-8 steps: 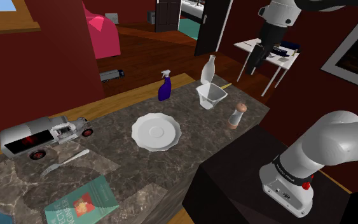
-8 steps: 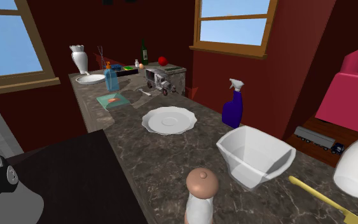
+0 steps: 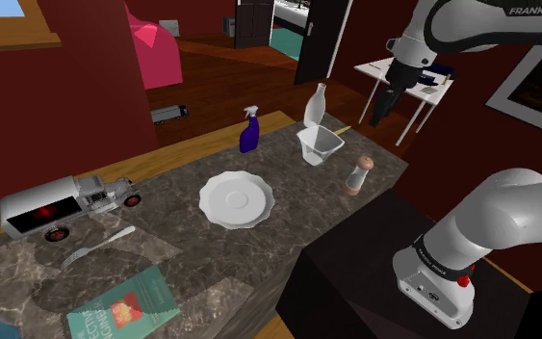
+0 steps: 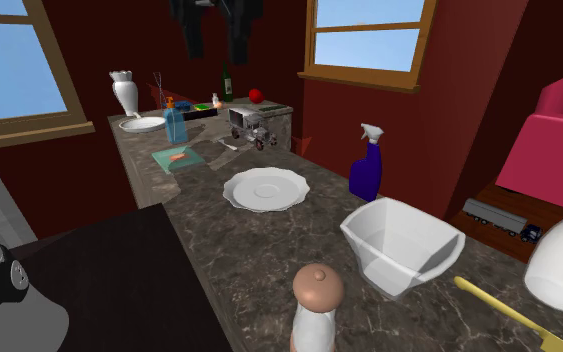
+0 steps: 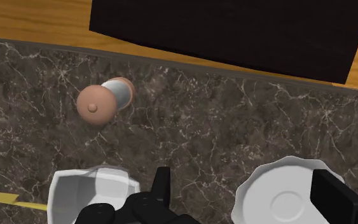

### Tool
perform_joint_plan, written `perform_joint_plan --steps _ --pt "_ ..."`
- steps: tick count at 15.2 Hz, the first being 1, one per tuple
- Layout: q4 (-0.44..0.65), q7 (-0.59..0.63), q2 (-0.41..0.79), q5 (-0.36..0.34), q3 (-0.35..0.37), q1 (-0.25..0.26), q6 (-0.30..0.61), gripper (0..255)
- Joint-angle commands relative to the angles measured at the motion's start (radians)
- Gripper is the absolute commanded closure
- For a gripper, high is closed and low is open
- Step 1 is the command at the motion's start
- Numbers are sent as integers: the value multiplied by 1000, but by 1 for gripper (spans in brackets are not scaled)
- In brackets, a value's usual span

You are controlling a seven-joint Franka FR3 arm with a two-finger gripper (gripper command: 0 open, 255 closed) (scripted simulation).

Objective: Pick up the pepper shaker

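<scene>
The pepper shaker (image 3: 359,176) stands upright near the edge of the dark marble counter (image 3: 182,226). It has a white body and a rounded brown cap. It is close in the second exterior view (image 4: 317,305). My black gripper (image 3: 378,114) hangs high above the counter, above the shaker and slightly to the shoulder view's right. Its two fingers stand apart with nothing between them (image 4: 214,45). In the wrist view the gripper (image 5: 247,191) is open, and the shaker (image 5: 104,102) lies far below, ahead of the finger on the bowl's side, outside the gap.
A white square bowl (image 3: 320,144) and a white jug (image 3: 316,104) stand just behind the shaker. A white plate (image 3: 236,199), a blue spray bottle (image 3: 250,129), a toy truck (image 3: 57,204), a fork (image 3: 95,246) and a book (image 3: 124,308) lie further along. The black stand (image 5: 234,28) borders the counter.
The arm has swung, and the gripper has shifted slightly down and to the shoulder view's left. Its fingers now show at the top of the second exterior view. The shaker has not moved.
</scene>
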Motion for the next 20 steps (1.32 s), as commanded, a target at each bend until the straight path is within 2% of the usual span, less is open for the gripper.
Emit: perform_joint_plan --steps 1,7,13,17,20 --pt "-41 -35 21 -15 -25 -10 66 0" --pt "-120 -155 141 -63 -116 -47 273 0" --pt "-139 -286 332 -81 -214 -68 491 0" --pt "-118 -394 491 -50 -281 -64 630 0" --pt "-84 -501 621 15 -327 -52 724 0"
